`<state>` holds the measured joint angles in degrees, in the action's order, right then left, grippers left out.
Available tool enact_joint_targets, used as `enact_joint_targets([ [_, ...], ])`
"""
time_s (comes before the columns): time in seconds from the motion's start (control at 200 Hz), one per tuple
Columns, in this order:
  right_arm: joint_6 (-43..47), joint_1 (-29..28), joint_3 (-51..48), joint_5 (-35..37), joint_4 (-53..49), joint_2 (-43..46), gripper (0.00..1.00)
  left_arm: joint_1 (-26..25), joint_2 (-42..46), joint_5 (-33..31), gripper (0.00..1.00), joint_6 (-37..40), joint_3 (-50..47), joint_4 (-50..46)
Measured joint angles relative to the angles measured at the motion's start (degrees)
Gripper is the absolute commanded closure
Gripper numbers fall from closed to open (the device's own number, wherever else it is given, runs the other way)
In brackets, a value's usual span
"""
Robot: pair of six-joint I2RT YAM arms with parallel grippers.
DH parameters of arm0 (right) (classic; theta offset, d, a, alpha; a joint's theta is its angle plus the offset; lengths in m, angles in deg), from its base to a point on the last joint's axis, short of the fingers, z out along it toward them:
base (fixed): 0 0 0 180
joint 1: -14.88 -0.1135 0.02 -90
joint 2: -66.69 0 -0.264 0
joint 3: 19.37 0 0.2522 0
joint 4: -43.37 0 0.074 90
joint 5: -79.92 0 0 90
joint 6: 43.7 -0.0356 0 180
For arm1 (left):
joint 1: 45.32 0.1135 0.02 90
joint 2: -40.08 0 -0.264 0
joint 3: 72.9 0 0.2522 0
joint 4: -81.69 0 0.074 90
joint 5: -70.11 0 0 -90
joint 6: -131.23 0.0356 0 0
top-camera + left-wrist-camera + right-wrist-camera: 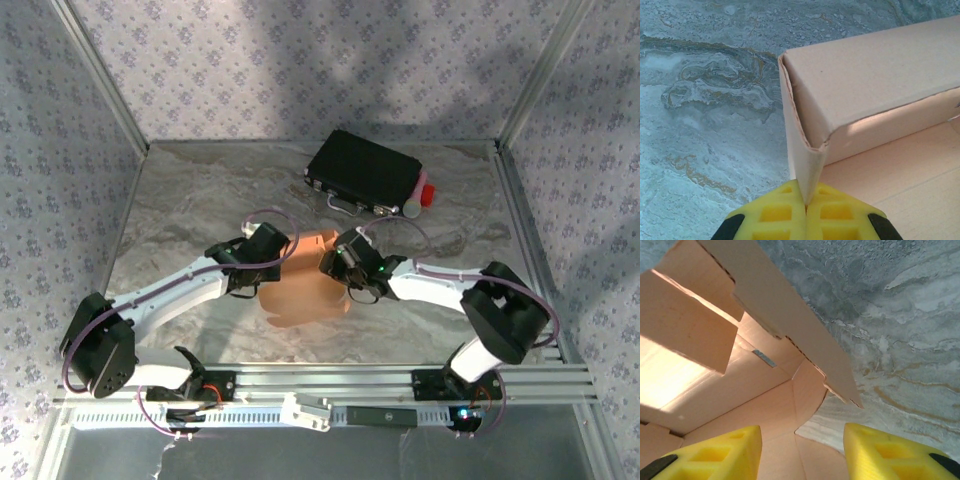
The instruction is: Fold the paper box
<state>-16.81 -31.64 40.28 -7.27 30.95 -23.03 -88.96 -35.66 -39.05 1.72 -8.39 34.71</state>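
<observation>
Our left gripper (pixel 806 201) is pinched fully closed on the upper edge of an upright side wall of the paper box (pixel 300 298), at the box's 10 o'clock. We judge this anchors the half-formed carton so it cannot slide. The box sits mid-table between both arms, with the black hard case (pixel 365 172) well apart at its 1 o'clock. At its 2 o'clock our right gripper (pixel 802 452) stands partly open and grips nothing. Its jaws straddle a raised corner wall, probably so we can press it inward.
</observation>
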Motion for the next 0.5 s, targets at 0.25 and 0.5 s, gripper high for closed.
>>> enact_joint_targets([
  [0.25,0.6,0.7,2.4,-0.2,1.0,-2.5,0.58,-0.3,0.0,0.0,1.0,0.0,0.0,0.0],
  [0.5,2.0,1.0,4.6,-1.1,1.0,-4.9,0.59,-0.3,0.0,-0.2,1.0,0.1,0.0,0.0],
])
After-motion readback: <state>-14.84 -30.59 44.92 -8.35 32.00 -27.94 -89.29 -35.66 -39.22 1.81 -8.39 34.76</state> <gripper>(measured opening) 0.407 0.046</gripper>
